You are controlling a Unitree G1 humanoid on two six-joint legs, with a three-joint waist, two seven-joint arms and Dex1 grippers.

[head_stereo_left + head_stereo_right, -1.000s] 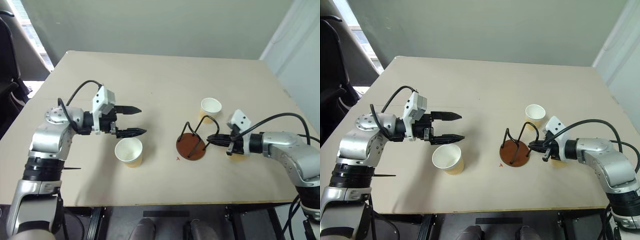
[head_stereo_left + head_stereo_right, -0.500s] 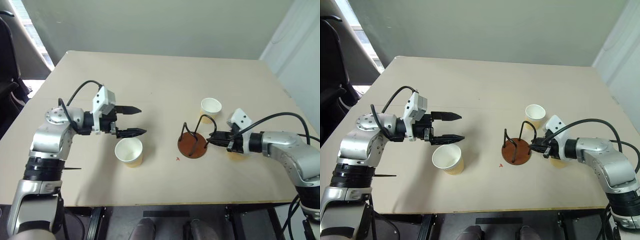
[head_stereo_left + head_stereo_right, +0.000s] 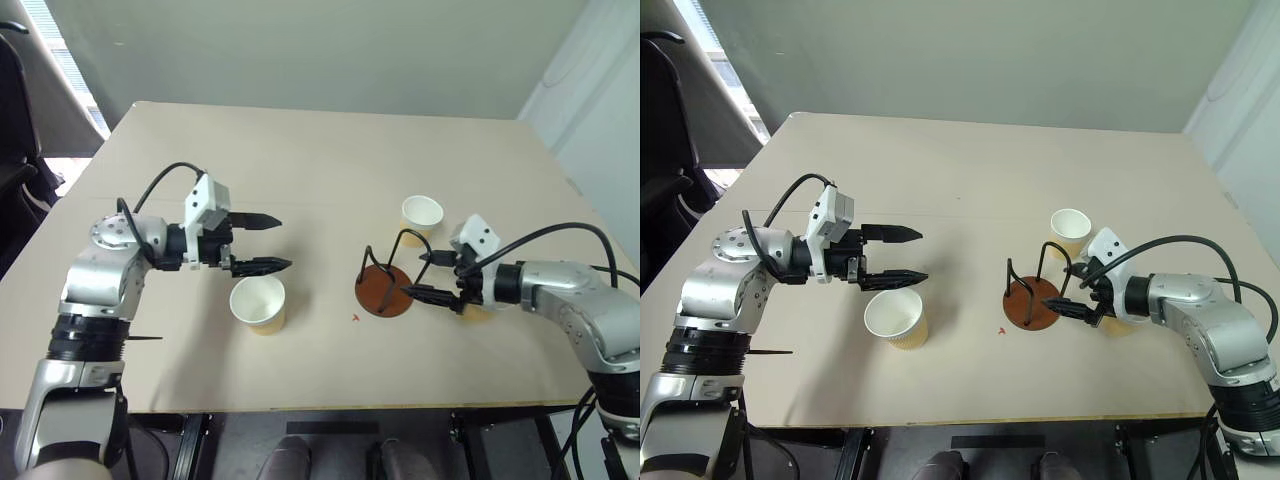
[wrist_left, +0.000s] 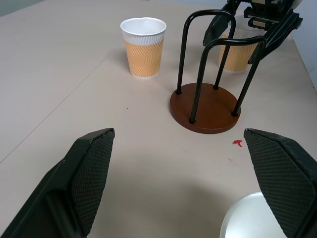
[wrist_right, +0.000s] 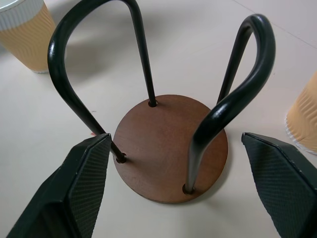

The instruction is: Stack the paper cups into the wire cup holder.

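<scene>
- Gaping wide and empty, the right jaws (image 3: pixel 432 275) sit level beside the wire cup holder (image 3: pixel 384 288), pointing at it from its right.
- Left jaws (image 3: pixel 262 242) spread wide too, holding nothing, hovering just above one paper cup (image 3: pixel 258 303).
- A second cup (image 3: pixel 421 217) stands behind the holder; a third (image 4: pixel 239 49) hides under the right wrist.
- Both forearms reach inward over the bench (image 3: pixel 320 160).

Ribbed paper cups (image 4: pixel 143 47); glossy black wire, smooth brown wooden-looking holder base (image 5: pixel 171 148).
</scene>
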